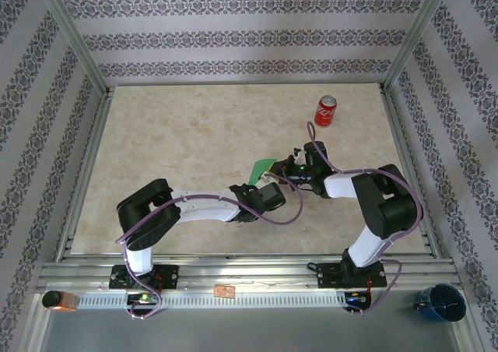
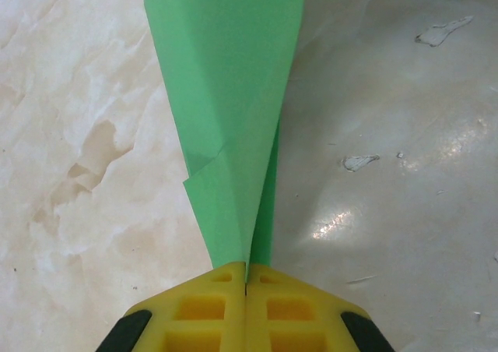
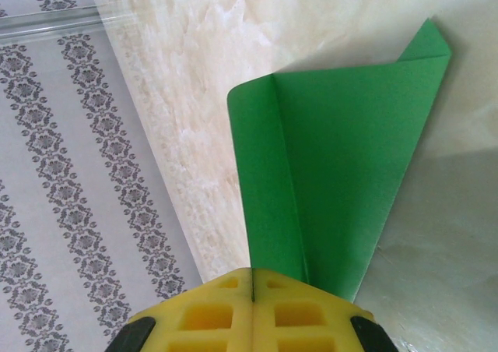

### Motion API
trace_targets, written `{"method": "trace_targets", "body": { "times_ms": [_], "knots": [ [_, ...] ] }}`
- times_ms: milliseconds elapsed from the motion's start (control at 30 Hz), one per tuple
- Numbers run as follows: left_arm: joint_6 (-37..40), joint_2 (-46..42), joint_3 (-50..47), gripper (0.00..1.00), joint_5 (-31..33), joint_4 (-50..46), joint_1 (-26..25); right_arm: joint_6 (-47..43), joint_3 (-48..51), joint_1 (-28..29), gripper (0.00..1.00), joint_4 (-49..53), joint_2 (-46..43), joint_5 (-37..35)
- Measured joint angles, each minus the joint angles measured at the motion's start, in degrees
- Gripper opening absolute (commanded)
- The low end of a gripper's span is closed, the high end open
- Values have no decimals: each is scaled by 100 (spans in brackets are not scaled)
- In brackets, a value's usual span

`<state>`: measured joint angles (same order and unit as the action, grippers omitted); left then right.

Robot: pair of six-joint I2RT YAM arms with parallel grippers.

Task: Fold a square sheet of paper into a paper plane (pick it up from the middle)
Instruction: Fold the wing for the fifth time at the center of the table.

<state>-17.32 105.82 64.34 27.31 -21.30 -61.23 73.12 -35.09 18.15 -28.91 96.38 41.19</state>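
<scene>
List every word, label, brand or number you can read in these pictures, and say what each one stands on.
Nothing can be read for certain.
red soda can: white lettering, too small to read.
small tag on the front rail: any marks are too small to read.
green paper: plain, no print on the faces shown.

You have bare table across the far part of the left half and along the far edge, open right up to the wallpapered walls. On the right, the can stands upright just beyond the end of the right arm, so that far-right corner is tight. In the middle the left gripper and right gripper sit close together, both pinched on the paper, with purple cable looping beside them.
</scene>
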Motion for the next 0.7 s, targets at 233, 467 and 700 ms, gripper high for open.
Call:
{"method": "trace_targets", "body": {
  "times_ms": [233,467,700],
  "knots": [
    [-195,0,0,0,-92,0,24,-503,7,-81,30,671,-330,-68],
    [-531,-55,-219,0,-739,118,214,-1637,7,-645,35,2157,-1449,-555],
    [-933,-444,-686,0,-1759,675,660,-2332,9,-938,40,3014,-2260,-994]
  ]
}}
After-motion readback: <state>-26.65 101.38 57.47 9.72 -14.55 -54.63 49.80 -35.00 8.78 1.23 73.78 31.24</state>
